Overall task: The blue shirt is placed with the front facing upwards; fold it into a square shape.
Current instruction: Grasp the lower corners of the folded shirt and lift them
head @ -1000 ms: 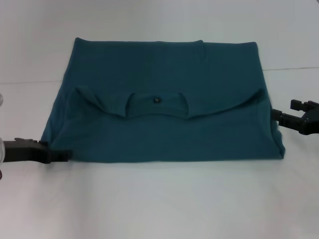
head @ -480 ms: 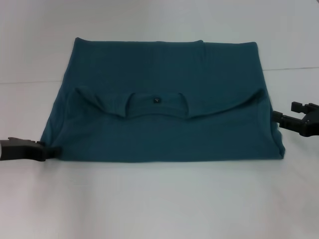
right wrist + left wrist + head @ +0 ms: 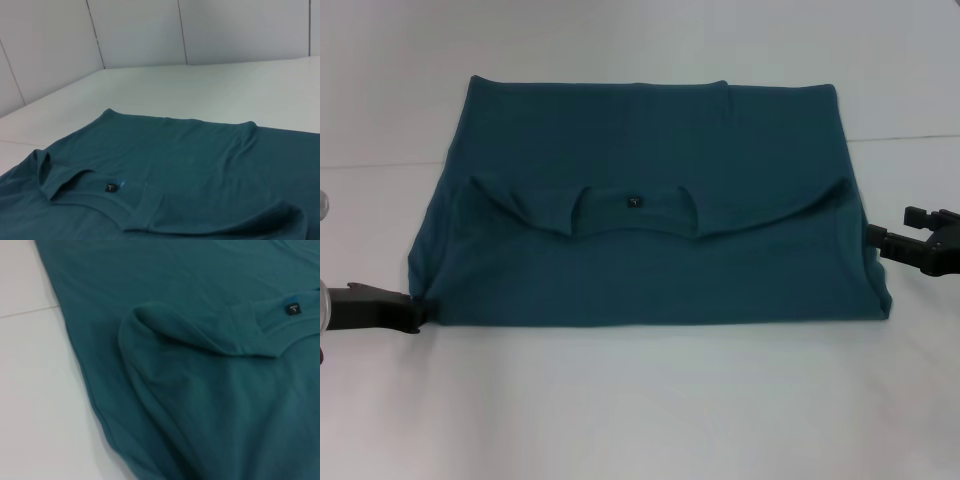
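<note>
Lying flat on the white table, the blue shirt fills the middle of the head view as a broad folded shape, wider along its near edge than along its far one. It is a dark teal-blue cotton, and its upper part has been folded over toward the robot, so the round collar with a small black label sits near the middle of the cloth, the folded edge curving out to either side of it. No lettering shows on the visible surface (only plain cloth, lightly creased). The far edge runs nearly straight, with a small step where two layers meet.

The left gripper sits low at the shirt's near left corner, its dark tip touching or just beside the cloth; I cannot tell whether its fingers are apart or together. The right gripper is at the shirt's right edge, again just at the cloth, and its fingers are wide apart.

The left wrist view shows the folded edge rising as a soft ridge over the layer beneath. The right wrist view shows the label on the collar band, with white wall panels behind the table.
</note>
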{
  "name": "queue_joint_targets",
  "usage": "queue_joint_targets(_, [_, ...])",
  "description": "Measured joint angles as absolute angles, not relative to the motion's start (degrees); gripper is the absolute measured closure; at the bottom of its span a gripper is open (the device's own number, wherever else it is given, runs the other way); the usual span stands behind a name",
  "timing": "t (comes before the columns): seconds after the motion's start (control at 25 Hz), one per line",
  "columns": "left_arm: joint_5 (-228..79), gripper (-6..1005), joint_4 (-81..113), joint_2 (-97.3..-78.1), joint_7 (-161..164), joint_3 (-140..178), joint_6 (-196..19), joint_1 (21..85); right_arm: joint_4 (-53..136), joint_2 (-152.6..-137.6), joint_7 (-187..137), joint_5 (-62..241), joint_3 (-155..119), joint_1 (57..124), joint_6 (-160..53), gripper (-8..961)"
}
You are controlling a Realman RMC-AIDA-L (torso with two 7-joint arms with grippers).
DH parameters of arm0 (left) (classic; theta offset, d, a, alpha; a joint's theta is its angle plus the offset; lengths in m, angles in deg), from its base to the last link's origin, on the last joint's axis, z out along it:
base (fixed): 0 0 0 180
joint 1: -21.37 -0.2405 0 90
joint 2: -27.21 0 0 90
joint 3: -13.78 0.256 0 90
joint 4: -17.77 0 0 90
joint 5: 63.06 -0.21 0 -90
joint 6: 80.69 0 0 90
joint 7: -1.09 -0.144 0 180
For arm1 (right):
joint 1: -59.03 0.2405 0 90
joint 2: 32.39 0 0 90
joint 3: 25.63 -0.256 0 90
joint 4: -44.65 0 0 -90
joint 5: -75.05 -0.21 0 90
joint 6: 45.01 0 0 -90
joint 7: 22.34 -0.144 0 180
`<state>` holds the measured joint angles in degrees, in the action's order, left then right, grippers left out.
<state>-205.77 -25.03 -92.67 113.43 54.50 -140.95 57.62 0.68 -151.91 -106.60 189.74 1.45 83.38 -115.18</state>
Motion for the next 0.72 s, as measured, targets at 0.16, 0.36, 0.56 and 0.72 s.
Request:
queue_joint_targets(0.16, [-205.6, 884, -25.0, -92.67, 113.4, 54.5, -141.3, 57.6, 0.7, -151.91, -106.6, 189.7, 1.4, 83.3, -115.2, 177])
queue_joint_targets(0.36, [-205.3, 955, -25.1, -92.7, 113.0, 54.3, -142.7, 57.4, 0.6, -151.91, -107.2, 189.8, 1.3, 82.8, -115.2, 177])
queue_joint_targets(0.56, [-205.1, 954, -26.3, -93.17, 112.8, 53.9, -144.6, 56.0, -1.5, -151.72, -111.2, 191.2, 1.7, 82.4, -115.2, 177])
queue_joint_targets(0.72, [-204.8, 954, -28.1, -94.02, 112.7, 53.9, -145.5, 54.6, -5.3, -151.92, -116.9, 196.1, 2.2, 82.6, -115.6, 178])
